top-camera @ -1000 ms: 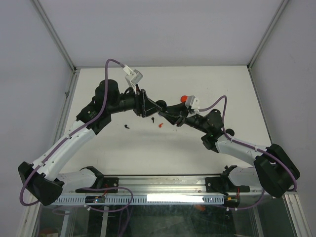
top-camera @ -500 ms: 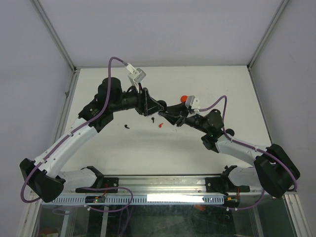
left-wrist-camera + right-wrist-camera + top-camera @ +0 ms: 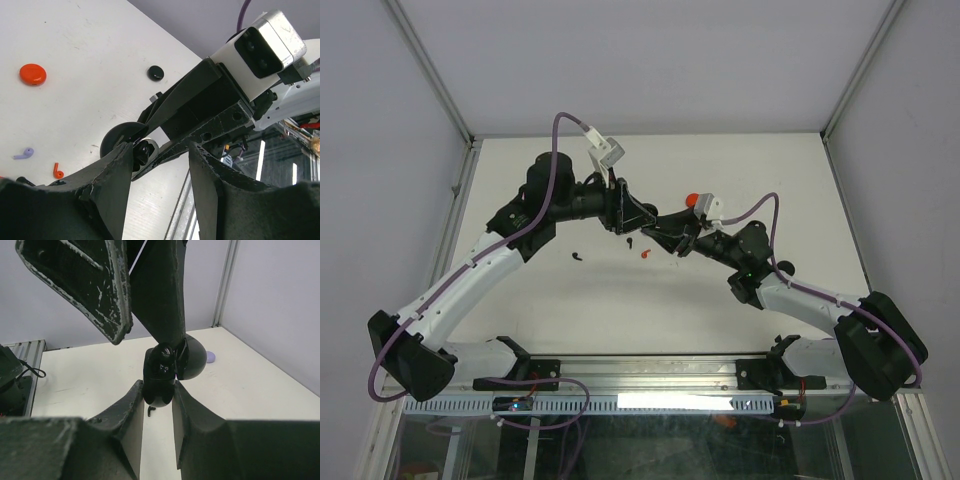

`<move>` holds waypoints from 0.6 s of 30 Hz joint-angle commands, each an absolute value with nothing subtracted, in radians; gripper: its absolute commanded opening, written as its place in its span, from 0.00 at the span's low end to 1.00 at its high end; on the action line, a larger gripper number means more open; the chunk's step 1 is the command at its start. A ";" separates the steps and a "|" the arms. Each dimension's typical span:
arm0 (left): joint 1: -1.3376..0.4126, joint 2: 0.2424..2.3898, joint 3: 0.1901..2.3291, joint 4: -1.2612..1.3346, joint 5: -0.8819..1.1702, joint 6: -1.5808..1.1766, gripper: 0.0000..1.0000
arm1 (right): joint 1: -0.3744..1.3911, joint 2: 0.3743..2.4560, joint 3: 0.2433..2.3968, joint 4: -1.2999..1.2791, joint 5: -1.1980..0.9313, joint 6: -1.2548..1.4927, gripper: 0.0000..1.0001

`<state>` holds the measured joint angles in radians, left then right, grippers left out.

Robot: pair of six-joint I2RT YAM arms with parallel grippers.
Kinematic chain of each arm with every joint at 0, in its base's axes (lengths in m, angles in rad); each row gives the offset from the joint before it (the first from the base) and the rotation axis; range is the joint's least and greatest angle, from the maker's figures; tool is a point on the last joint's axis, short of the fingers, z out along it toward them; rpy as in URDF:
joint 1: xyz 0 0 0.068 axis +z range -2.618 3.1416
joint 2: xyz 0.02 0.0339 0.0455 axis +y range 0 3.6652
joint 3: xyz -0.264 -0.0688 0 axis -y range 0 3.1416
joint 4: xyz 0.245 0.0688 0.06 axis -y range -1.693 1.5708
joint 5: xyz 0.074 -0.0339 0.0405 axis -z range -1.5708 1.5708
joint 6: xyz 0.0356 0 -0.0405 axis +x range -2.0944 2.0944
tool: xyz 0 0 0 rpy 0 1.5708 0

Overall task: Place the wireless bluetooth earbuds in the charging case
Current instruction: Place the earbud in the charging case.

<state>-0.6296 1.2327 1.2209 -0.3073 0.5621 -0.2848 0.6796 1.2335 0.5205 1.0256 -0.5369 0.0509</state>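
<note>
Your left arm [image 3: 480, 270] had swung its wrist a touch further toward the middle since the earlier view. That brought the left gripper [image 3: 160, 147] closer against the right one, which had not budged. You had the right gripper [image 3: 159, 386] clamped tight on the black charging case [image 3: 160, 375]. Its body was pinched between the two fingers, and its round lid [image 3: 194, 357] hung open just beyond their tips.

Your left fingers [image 3: 112, 175] stood apart with nothing visibly held between them. One tip sat right at the case's open mouth, though I could not tell whether it touched. Something glossy showed in the well, but it was too dark to say whether a bud was seated there. The loose buds all lay well away from both sets of fingers, down on the table [image 3: 75, 40]: a red bud [image 3: 57, 171], a lavender bud [image 3: 23, 153] and two black buds [image 3: 578, 256].

The step looked like pressing at the case mouth. To do it well you needed the right grip held dead steady, since any roll would have tilted the well. You wanted the left tip to push straight along the well, not sideways against the lid, which looked ready to fold shut. A light press was enough, because the case looked small and smooth and could have squirted out from between the fingers.
</note>
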 commanded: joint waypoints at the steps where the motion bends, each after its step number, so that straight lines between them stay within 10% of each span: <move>1: -0.646 1.239 1.259 -0.287 0.646 -0.229 0.49 | 0.688 1.195 0.544 1.093 -0.569 0.040 0.00; 18: -0.646 1.176 1.242 -0.287 0.581 -0.221 0.61 | 0.686 1.179 0.529 1.086 -0.527 0.037 0.00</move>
<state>-0.6361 1.2339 1.2221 -0.3145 0.6281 -0.2264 0.6796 1.2201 0.5205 1.0256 -0.5423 0.0509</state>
